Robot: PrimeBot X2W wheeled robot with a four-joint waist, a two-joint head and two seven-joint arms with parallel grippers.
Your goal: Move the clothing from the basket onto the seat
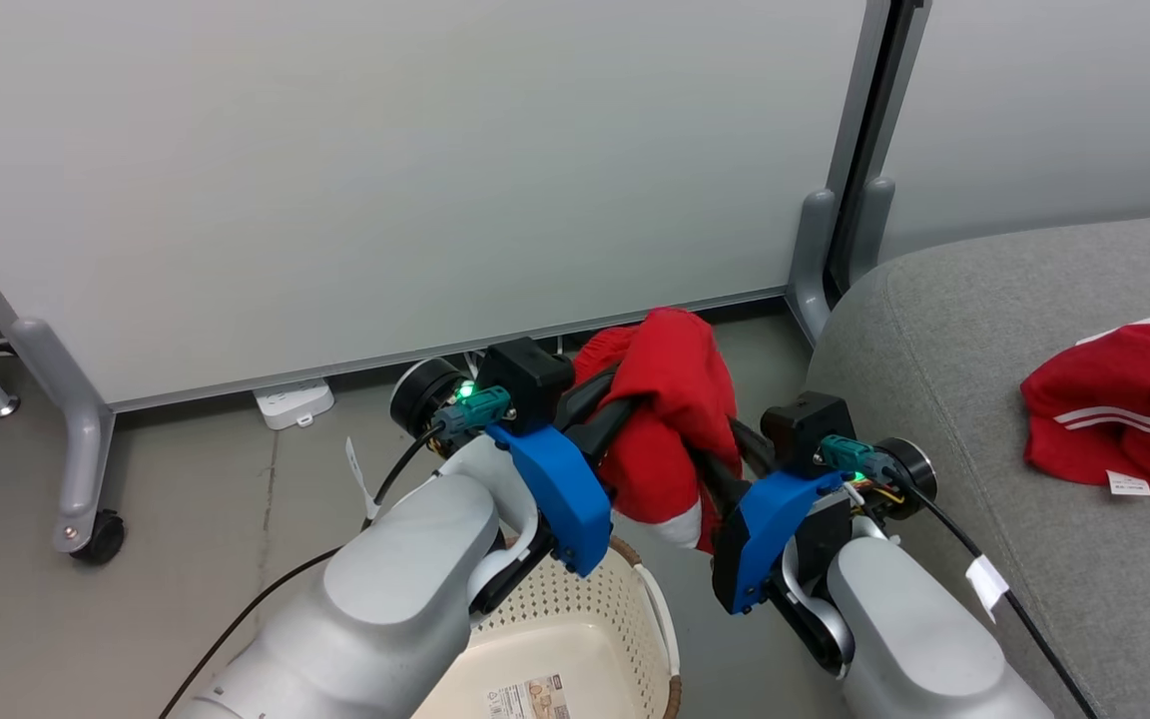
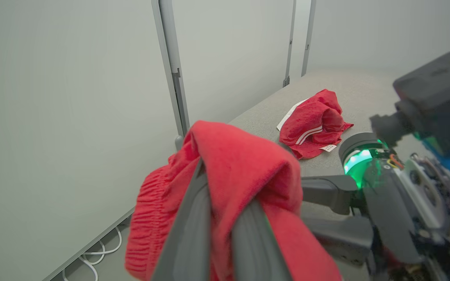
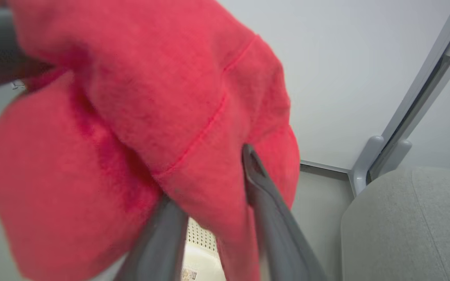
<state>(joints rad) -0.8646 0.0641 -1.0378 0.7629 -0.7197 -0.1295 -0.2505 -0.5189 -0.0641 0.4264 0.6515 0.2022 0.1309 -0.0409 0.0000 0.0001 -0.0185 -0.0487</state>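
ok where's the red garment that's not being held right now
The loose red garment lies on the grey seat at the right edge of the head view, white stripes and tag showing, well to the right of the basket.

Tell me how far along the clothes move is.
Done: one red garment lies on the seat. In hand: a second red garment hangs above the basket, the left pincer shut on it, the right pincer open around a fold. Left: carry it to the seat. The visible basket floor shows no clothing, though the arm hides part.
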